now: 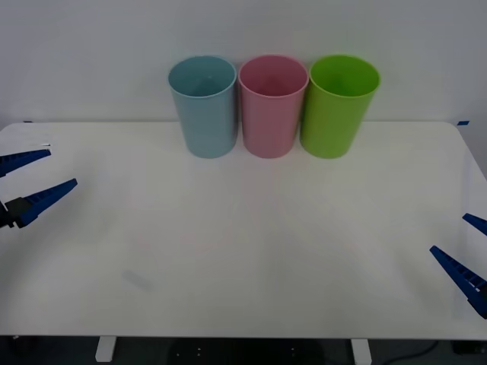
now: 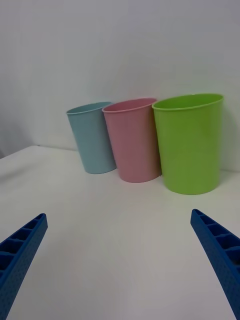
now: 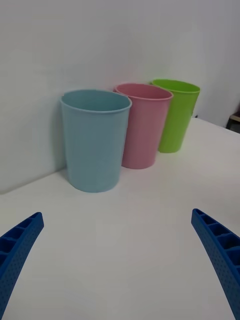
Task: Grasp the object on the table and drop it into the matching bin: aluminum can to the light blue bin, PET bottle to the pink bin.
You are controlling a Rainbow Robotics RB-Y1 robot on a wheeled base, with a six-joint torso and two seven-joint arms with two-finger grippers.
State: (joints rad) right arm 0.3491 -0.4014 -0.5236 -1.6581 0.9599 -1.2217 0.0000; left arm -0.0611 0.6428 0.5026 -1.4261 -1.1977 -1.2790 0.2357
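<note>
The light blue bin (image 1: 204,106) and the pink bin (image 1: 272,106) stand side by side at the back of the white table (image 1: 243,251), against the wall. The object, whether aluminum can or PET bottle, is out of view. My left gripper (image 1: 62,167) hovers open at the table's left edge, nothing between its blue fingers; its wrist view has the light blue bin (image 3: 95,142) nearest, ahead of that gripper (image 3: 117,214). My right gripper (image 1: 449,233) is open and empty at the front right, facing the pink bin (image 2: 132,140) across my right gripper's (image 2: 118,215) gap.
A lime green bin (image 1: 338,106) stands right of the pink one, touching it, and is nearest in the right wrist view (image 2: 190,145). A grey wall rises directly behind the bins. A faint smudge (image 1: 137,280) marks the tabletop at the front left.
</note>
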